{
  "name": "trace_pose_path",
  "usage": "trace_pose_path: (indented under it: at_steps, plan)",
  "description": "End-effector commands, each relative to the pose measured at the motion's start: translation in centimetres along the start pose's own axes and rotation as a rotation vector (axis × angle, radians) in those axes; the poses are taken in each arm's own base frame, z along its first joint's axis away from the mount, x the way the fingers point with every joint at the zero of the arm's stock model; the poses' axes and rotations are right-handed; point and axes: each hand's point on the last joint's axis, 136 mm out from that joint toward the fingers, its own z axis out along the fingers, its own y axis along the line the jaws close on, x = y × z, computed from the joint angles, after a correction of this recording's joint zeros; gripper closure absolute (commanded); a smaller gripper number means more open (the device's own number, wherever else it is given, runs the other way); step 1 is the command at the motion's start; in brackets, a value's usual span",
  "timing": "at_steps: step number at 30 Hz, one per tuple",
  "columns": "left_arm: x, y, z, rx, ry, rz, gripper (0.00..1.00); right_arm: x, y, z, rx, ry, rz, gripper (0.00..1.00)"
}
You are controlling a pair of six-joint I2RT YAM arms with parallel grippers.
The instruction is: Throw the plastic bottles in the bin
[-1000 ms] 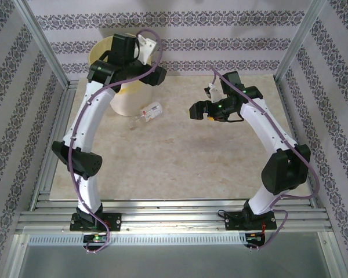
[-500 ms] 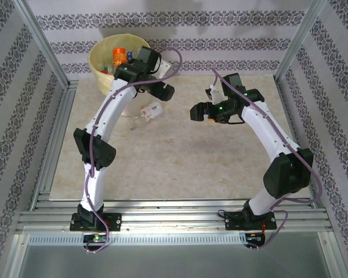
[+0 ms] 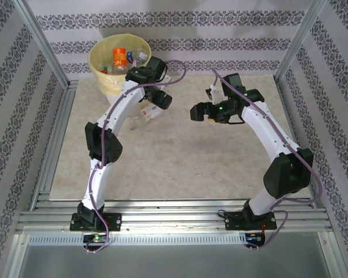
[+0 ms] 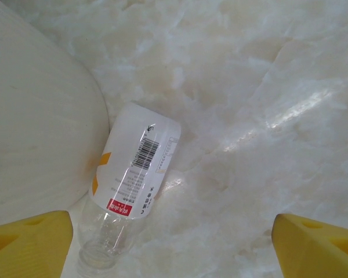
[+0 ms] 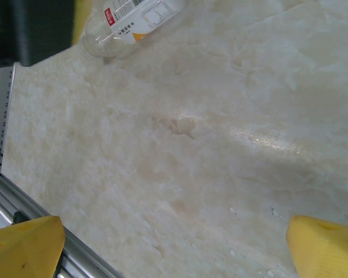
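"Plastic bottle (image 4: pixel 133 174) first: where does it lie from the left gripper (image 4: pixel 174 249)?" asks the desk.

"Below and just ahead of it. The gripper's yellow fingertips (image 4: pixel 29 243) stand wide apart at the bottom corners of the wrist view, with nothing clamped between them. The bottle lies on its side on the table (image 3: pixel 180 156), its clear neck end pointing back toward the gripper and nearer the fingertip on the left of the picture. No contact between fingers and bottle is visible."

"What marks the bottle?"

"It has a white label with a barcode, an orange patch and a red strip. Whether it has a cap, I cannot tell."

"And beyond it?"

"The cream wall of the bin (image 4: pixel 35 127) curves just beside the bottle's label. I cannot tell whether the two touch. From above, the bin sits at the table's far left corner, lined in translucent yellow. It holds an orange-labelled bottle (image 3: pixel 119 58) and other bottles. The left arm arches over the bottle on the table, partly hiding it."

"The right gripper (image 5: pixel 174 249)?"

"It hovers with its jaws fully spread over bare marbled tabletop near mid-table, holding nothing. The bottle shows at the top edge of its wrist view, well apart from its fingertips."
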Motion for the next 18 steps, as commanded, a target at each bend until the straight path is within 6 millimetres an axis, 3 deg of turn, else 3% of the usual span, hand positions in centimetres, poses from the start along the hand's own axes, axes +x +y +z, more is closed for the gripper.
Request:
trace_pose_path:
  at_steps: [1,18]
  plan:
    - [0.8,0.1,1.1,-0.03,0.051,-0.011,0.11,-0.1,0.5,-0.5,0.002,-0.007,-0.015,0.02]
    - [1.9,0.9,7.0,-0.098,0.133,-0.033,0.12,-0.5,0.0,-1.0,0.014,-0.009,-0.015,0.02]
